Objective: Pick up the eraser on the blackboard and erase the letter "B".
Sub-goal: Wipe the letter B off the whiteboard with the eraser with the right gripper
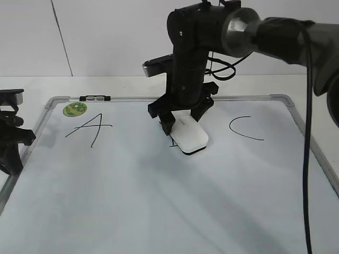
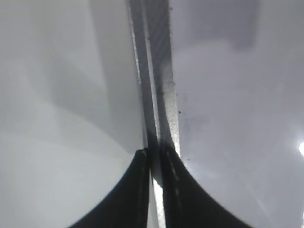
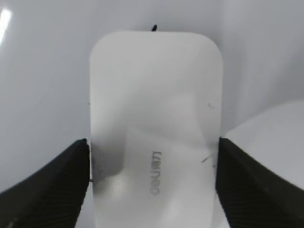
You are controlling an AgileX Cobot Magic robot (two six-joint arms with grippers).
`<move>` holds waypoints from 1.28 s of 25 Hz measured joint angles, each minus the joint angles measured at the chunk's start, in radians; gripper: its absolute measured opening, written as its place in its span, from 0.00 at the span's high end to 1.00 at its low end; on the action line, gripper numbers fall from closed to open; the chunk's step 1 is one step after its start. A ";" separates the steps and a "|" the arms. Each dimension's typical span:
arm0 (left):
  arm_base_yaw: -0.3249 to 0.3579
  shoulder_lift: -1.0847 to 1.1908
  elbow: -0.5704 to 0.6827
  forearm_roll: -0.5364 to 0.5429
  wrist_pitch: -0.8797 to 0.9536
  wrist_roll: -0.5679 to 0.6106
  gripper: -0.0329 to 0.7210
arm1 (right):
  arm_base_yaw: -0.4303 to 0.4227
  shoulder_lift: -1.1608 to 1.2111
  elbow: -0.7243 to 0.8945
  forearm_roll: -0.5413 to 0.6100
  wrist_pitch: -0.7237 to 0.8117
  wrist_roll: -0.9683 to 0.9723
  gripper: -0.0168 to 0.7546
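Note:
The white eraser (image 1: 190,136) with its thin black pad lies flat on the blackboard (image 1: 159,211), over the spot between the "A" and the "C". My right gripper (image 1: 183,120) is shut on it, one finger on each long side; the right wrist view shows the eraser (image 3: 154,123) filling the space between the fingers (image 3: 153,161). Of the letter "B" only a small black stroke shows at the eraser's left edge (image 1: 172,143) and a tick beyond its far end (image 3: 154,27). My left gripper (image 1: 10,143) rests at the board's left frame, fingers (image 2: 154,156) together and empty.
The slanted "A" (image 1: 90,128) is at the left, the open-curved "C" (image 1: 242,129) at the right. A round green sticker (image 1: 74,109) sits at the board's top left corner. The grey frame (image 2: 159,71) runs under the left gripper. A wall stands behind the table.

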 joint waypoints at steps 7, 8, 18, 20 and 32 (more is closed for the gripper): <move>0.000 0.000 0.000 0.000 0.000 0.000 0.92 | 0.000 0.005 -0.001 0.002 0.000 0.000 0.16; 0.000 0.000 0.000 0.000 0.000 0.000 0.92 | 0.000 0.010 -0.004 0.002 0.000 0.000 0.16; 0.000 0.000 0.000 0.000 0.002 0.000 0.92 | 0.000 0.015 -0.008 0.002 0.001 0.002 0.20; 0.000 0.000 0.000 0.000 0.002 0.000 0.92 | 0.000 0.015 -0.008 0.002 0.001 0.002 0.23; 0.000 0.000 0.000 0.000 0.004 0.000 0.92 | 0.000 0.015 -0.008 0.110 0.001 0.002 0.25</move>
